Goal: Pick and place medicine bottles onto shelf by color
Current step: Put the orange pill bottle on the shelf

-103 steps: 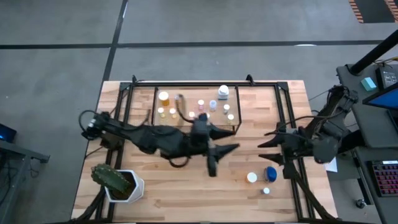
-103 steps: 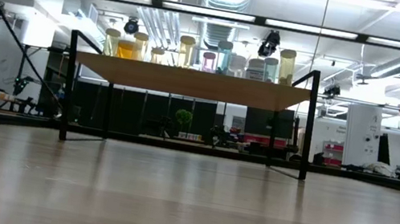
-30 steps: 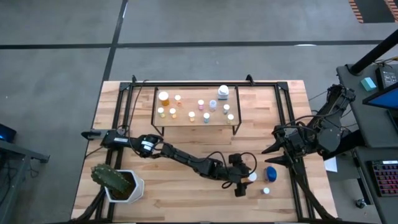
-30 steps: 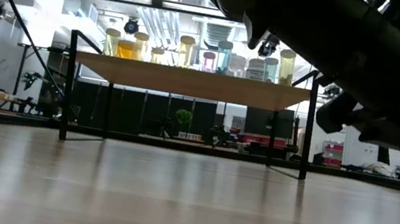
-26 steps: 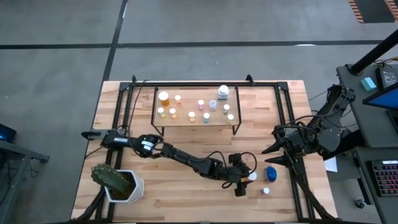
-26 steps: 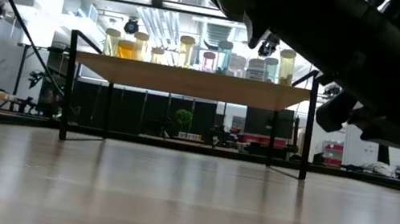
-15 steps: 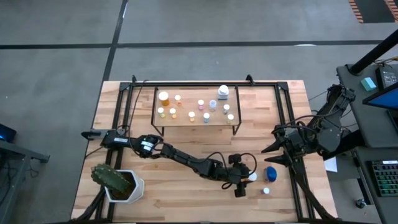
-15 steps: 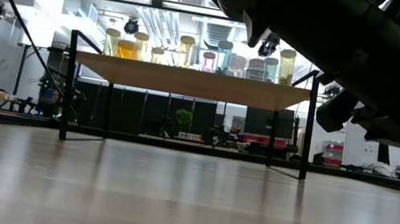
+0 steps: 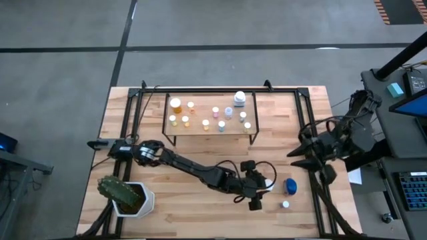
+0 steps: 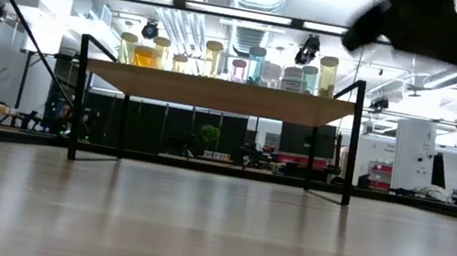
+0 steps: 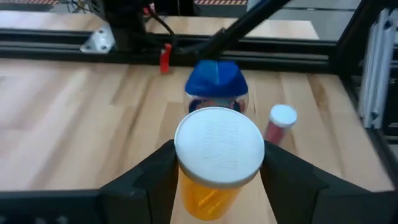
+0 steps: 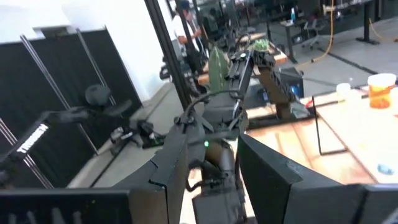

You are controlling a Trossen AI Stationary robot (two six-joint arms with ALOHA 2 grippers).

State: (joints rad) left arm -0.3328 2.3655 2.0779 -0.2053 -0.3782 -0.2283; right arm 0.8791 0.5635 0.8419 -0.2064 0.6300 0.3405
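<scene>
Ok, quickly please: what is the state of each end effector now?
Left end effector: closed on an orange bottle with a white cap.
Right end effector: open, holding nothing.

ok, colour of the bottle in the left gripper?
Orange bottle, white cap; clearest in the left wrist view.

Overhead and table-level views share the shelf [image 9: 210,115].

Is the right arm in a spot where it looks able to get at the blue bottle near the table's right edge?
Probably yes. The blue bottle stands on bare wood just below the right gripper, which hovers empty at the table's right edge. The left gripper, shut on an orange bottle, sits close beside the blue one, so it could crowd the approach.
</scene>
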